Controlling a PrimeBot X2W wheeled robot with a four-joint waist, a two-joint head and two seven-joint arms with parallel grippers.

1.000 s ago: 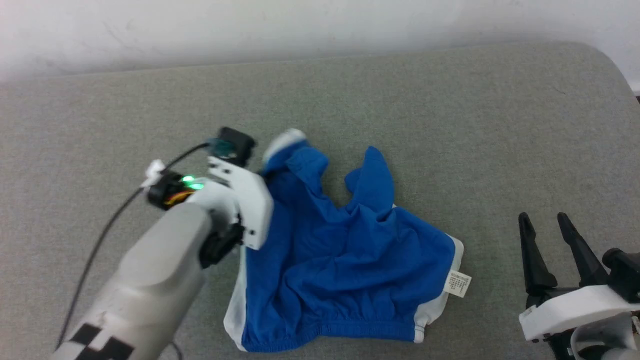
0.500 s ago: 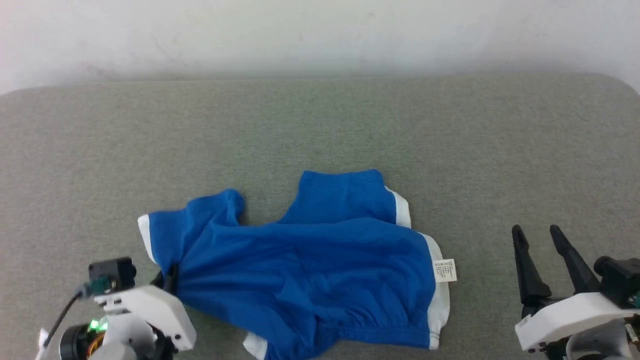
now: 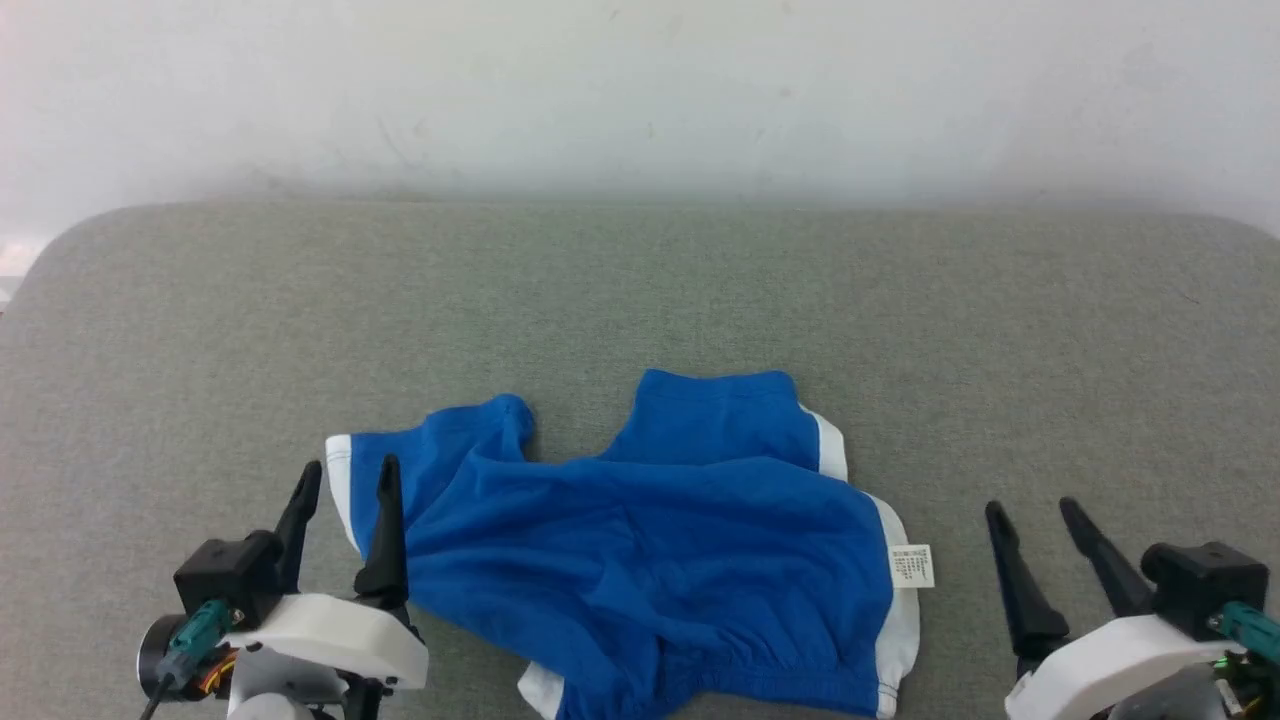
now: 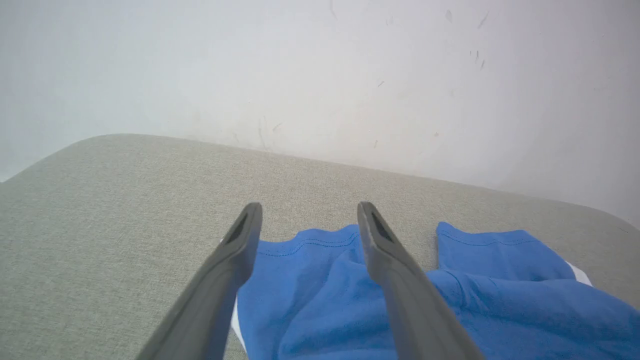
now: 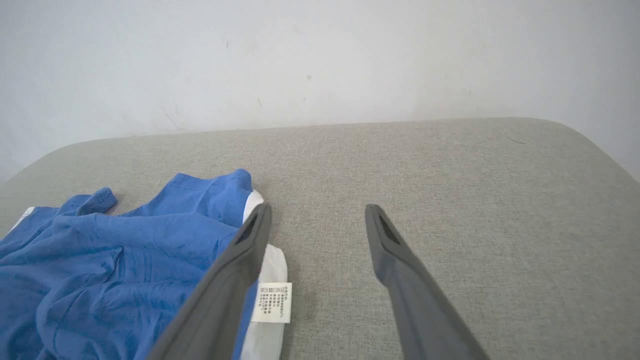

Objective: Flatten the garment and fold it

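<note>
The garment [image 3: 660, 560], bright blue shorts with white side stripes and a white tag [image 3: 912, 565], lies spread but wrinkled on the grey padded table [image 3: 640, 290], waistband toward me and both legs pointing to the wall. My left gripper [image 3: 348, 478] stands open at the garment's left leg, fingers apart above its white-trimmed edge, holding nothing; the left wrist view shows the blue cloth [image 4: 330, 295] between and below its fingers [image 4: 235, 260]. My right gripper [image 3: 1035, 510] is open over bare table right of the garment; the right wrist view shows the tag [image 5: 272, 302] beside its left finger.
A pale wall [image 3: 640, 90] rises right behind the table's far edge. The table's rounded corners show at the far left [image 3: 60, 250] and far right [image 3: 1250, 230]. Bare grey surface [image 3: 1050, 350] lies beyond and to both sides of the garment.
The camera tilted, shifting the picture. My left gripper pulled the garment's left leg out toward the near left, then opened and let go. The shorts lie flatter. The right gripper stayed open.
</note>
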